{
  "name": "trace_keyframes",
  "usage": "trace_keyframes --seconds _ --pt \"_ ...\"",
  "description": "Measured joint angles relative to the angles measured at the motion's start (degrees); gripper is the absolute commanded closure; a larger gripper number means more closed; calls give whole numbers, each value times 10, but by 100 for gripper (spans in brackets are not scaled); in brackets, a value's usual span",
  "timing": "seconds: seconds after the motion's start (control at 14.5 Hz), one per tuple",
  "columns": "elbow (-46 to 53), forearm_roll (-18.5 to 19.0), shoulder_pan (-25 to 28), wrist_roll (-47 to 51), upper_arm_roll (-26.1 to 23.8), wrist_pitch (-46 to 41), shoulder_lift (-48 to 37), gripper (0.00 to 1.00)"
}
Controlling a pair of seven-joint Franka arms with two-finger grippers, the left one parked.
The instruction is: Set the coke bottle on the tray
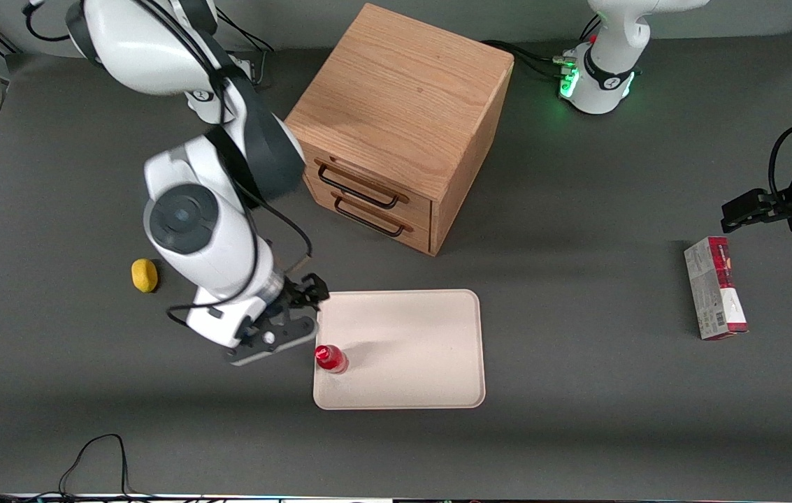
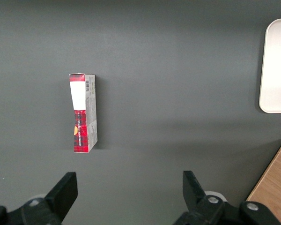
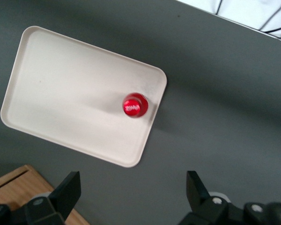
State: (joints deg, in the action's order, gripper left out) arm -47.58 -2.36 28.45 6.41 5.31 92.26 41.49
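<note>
The coke bottle (image 1: 330, 358) stands upright on the tray (image 1: 409, 349) (near its rim), well below the jaws and off to one side. The gripper (image 1: 291, 314) hovers above, jaws spread and empty.

A robotics lab, set up for manipulation trials. A dark grey tabletop (image 1: 577, 209) carries two white Franka arms bolted at its 12 o'clock edge, one base glowing green (image 1: 567, 82), with black cables (image 1: 98, 454) trailing along the 6 o'clock edge. The things on it are test props: a small wooden drawer cabinet (image 1: 396, 126), a cream tray (image 1: 423, 349), a carton (image 1: 716, 288), a yellow lump (image 1: 145, 275).
</note>
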Motion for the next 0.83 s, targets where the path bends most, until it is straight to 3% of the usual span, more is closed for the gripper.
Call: trace_keyframes --seconds 0.41,0.83 --pt "-25 1 -26 0 46 -115 -107 0" --pt "-246 0 -128 -24 48 -36 -280 0"
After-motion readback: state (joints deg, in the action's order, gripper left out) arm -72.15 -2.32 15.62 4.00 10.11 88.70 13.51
